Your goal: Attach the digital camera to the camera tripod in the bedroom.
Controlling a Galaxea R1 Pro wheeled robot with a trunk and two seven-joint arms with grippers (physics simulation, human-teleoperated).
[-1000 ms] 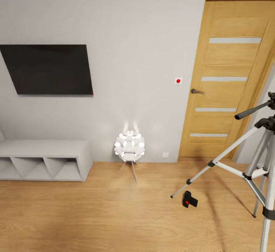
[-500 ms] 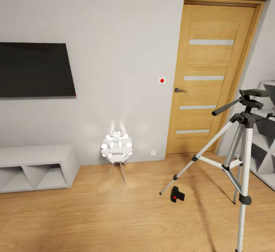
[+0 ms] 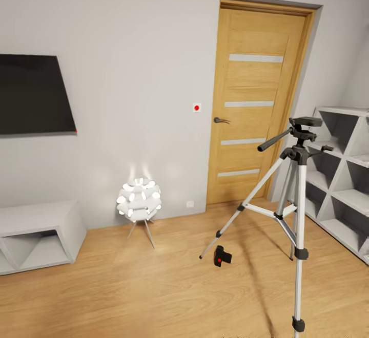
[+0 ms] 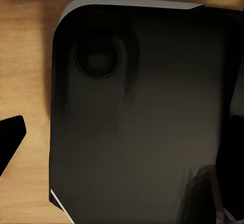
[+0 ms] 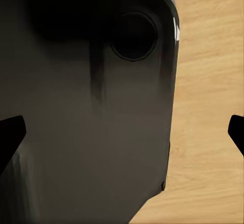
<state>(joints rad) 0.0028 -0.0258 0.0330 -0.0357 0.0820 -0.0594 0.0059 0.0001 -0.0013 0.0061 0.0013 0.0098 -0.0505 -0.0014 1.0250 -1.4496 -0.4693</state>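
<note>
Digital camera (image 3: pixel 221 256) lies on the wood floor (image 3: pixel 154 297) near a front foot of the camera tripod (image 3: pixel 296 194); robot not yet at either.

Jaws: right wrist view has dark fingertips (image 5: pixel 11 132) at both picture edges with nothing between them, so that pair looks spread and empty. Left wrist view shows both tips too, spread open. Both wrist cameras look at a dark rounded body panel (image 4: pixel 137 107) over floor planks. Outward: tripod stands upright, legs splayed, pan handle pointing toward the door (image 3: pixel 253 102), head plate bare, grey cubby shelves (image 3: pixel 343 174) just behind it. Lamp (image 3: pixel 138 199) and low bench (image 3: pixel 36 235) sit close together, by the wall. Step is approach: I'd roll up facing the camera, stay clear of that front leg, stop with both camera and tripod head in reach.
</note>
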